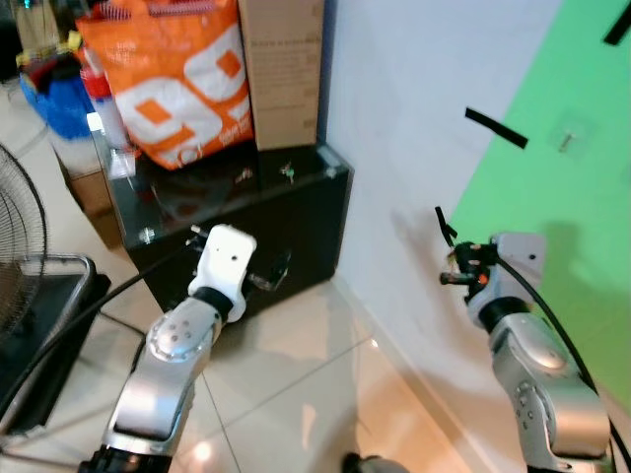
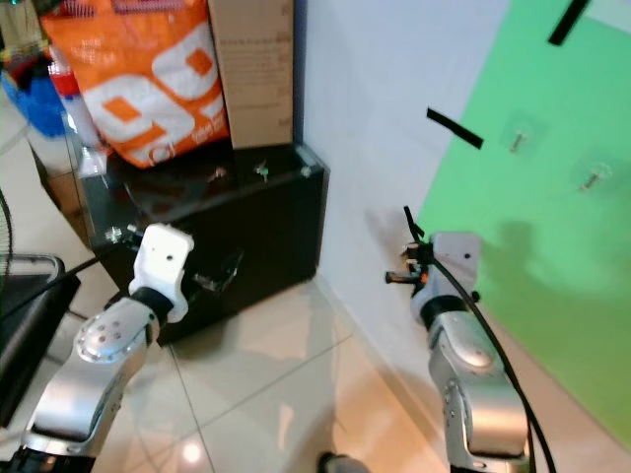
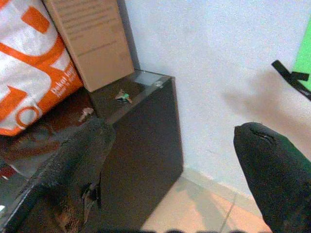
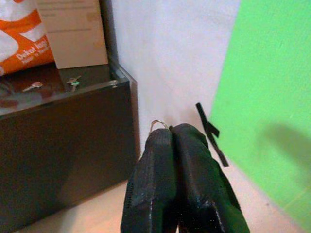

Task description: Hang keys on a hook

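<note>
The right end effector (image 4: 171, 138), left of the green panel (image 4: 262, 97), is clamped on a key ring (image 4: 159, 124) pointing forward. The left end effector (image 3: 170, 145) is spread apart.

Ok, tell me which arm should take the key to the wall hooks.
Right. Its claw is shut on a key ring and sits beside the green panel bearing the hooks. The left claw is open, over by the black cabinet.

Key ring (image 4: 159, 124) seemingly pinched in right end effector (image 4: 173, 133); hooks (image 2: 516, 140) on green panel
</note>
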Tool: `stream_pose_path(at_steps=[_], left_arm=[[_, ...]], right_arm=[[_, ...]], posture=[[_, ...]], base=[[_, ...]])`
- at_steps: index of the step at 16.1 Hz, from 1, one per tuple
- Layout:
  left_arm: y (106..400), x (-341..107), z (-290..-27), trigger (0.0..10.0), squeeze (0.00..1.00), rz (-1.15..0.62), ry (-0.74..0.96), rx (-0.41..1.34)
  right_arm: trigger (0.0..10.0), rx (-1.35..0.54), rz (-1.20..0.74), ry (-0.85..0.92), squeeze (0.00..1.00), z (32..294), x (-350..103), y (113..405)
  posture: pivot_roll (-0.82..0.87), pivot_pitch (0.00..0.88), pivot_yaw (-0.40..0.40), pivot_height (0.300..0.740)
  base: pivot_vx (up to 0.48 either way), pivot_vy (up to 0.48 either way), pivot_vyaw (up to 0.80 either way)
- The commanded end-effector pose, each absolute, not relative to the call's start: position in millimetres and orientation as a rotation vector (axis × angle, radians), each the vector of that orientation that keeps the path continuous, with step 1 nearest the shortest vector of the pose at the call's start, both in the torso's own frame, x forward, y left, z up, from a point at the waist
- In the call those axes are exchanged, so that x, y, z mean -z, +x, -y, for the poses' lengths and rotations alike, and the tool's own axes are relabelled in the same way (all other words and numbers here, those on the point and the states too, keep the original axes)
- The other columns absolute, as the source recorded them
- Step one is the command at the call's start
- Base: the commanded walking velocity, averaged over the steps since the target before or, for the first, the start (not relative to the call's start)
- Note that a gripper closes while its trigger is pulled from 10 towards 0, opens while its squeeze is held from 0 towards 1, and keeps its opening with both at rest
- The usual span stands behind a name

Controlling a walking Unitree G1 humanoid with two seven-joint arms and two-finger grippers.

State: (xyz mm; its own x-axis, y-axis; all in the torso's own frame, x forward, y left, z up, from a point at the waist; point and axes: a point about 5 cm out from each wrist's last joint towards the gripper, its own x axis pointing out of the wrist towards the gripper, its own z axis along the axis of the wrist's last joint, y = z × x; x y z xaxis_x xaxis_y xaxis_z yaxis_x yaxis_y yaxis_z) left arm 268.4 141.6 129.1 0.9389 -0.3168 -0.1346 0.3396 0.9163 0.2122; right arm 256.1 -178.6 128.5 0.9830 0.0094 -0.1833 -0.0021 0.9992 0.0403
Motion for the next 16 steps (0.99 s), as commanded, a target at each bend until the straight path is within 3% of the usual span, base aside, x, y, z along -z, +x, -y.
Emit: stream_pose_path(at_steps=[1, 4, 7, 16], left_arm=[[268.8, -129.4, -141.6, 10.0, 0.06, -0.099, 0.241, 0.331], [269.4, -129.5, -143.0, 10.0, 0.06, -0.094, 0.239, 0.313], [268.7, -129.7, -142.9, 10.0, 0.05, -0.091, 0.226, 0.309], [267.4, -131.5, -142.2, 10.0, 0.07, -0.08, 0.214, 0.318]], right_arm=[[10.0, 0.014, -0.156, 0.034, 0.0, 182.8, -133.5, 255.0], [10.0, 0.013, -0.149, 0.032, 0.0, 182.2, -134.9, 255.8], [10.0, 0.01, -0.138, 0.032, 0.0, 182.0, -137.6, 258.2], [10.0, -0.005, -0.131, 0.038, 0.0, 178.8, -138.5, 259.5]], posture=[[0.01, 0.0, 0.017, 0.74], [0.01, 0.0, 0.013, 0.74], [0.01, 0.0, 0.004, 0.74], [0.02, 0.0, 0.004, 0.74]], base=[[0.0, 0.0, -0.8], [0.0, 0.0, -0.8], [0.0, 0.0, 0.0], [0.0, 0.0, -0.8]])
